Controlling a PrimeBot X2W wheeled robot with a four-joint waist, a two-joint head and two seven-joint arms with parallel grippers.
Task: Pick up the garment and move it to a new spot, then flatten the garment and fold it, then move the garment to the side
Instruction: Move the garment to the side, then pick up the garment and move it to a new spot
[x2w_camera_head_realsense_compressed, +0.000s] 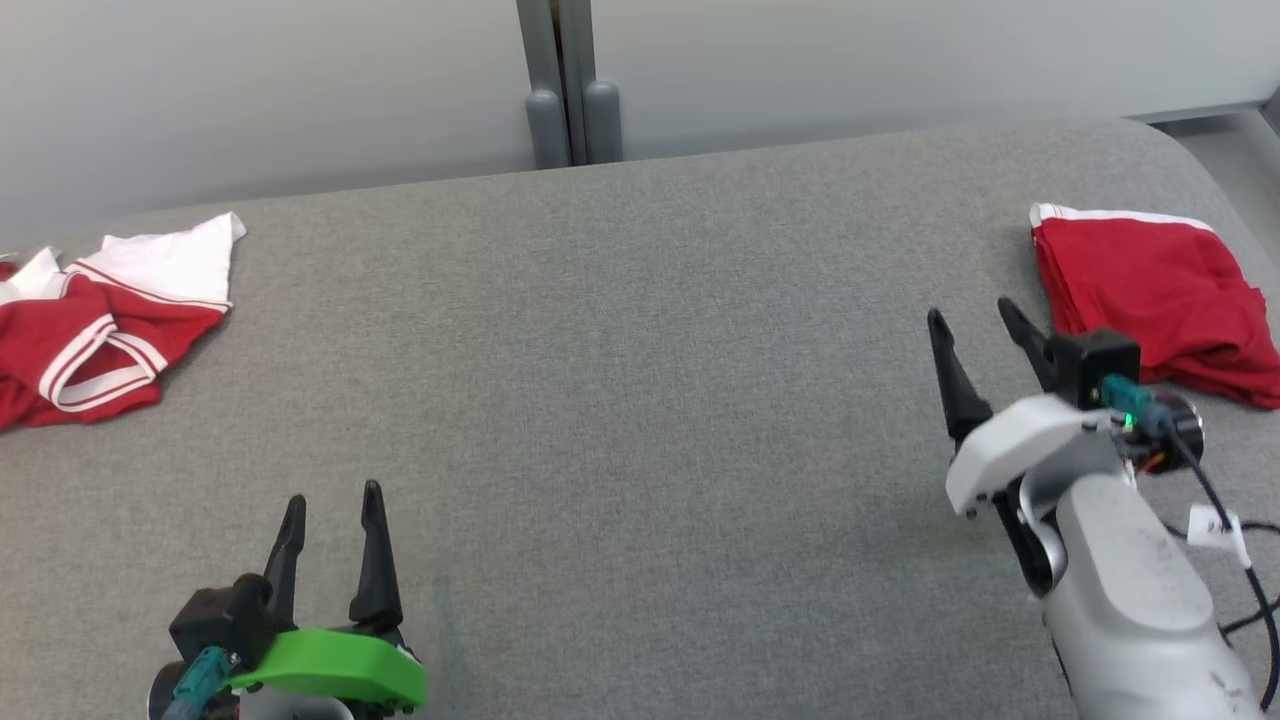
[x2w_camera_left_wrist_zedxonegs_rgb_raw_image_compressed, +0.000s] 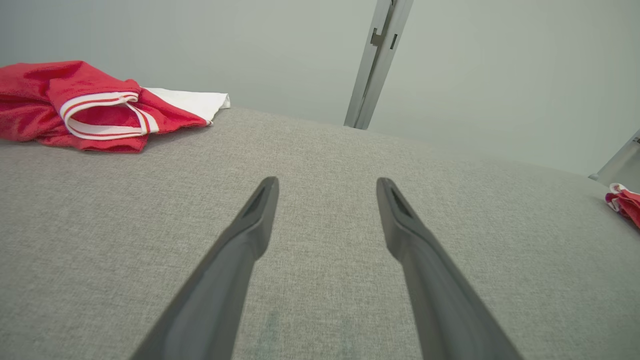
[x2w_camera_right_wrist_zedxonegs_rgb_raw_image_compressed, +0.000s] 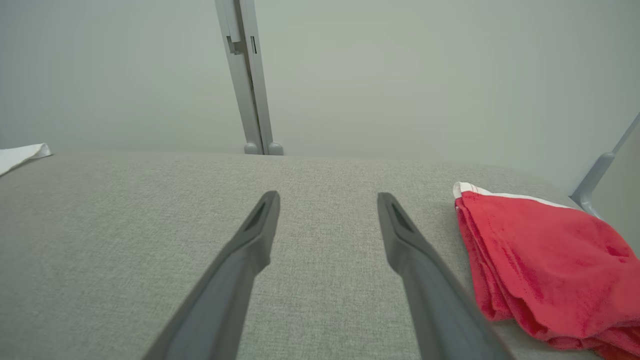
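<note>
Both ends are released and empty. The left gripper (x2w_camera_head_realsense_compressed: 333, 495) is at the lower left of the head view and the right gripper (x2w_camera_head_realsense_compressed: 970, 310) at the right, each with its fingers spread above the bare table (x2w_camera_head_realsense_compressed: 620, 400). A folded garment (x2w_camera_head_realsense_compressed: 1160, 290) lies at the right edge of the frame, just beside the right gripper. A crumpled garment (x2w_camera_head_realsense_compressed: 90, 330), red with white trim, sits at the upper left, well apart from both grippers. I judge the crumpled one is the piece to fetch. It runs out of the frame's left edge, so I cannot see its whole shape, and a shallow pinch may catch only one layer and drag the heap instead of lifting it. The loose white flap could slip free as I lift. A careless swing of the right arm could nudge the folded garment and undo it.
</note>
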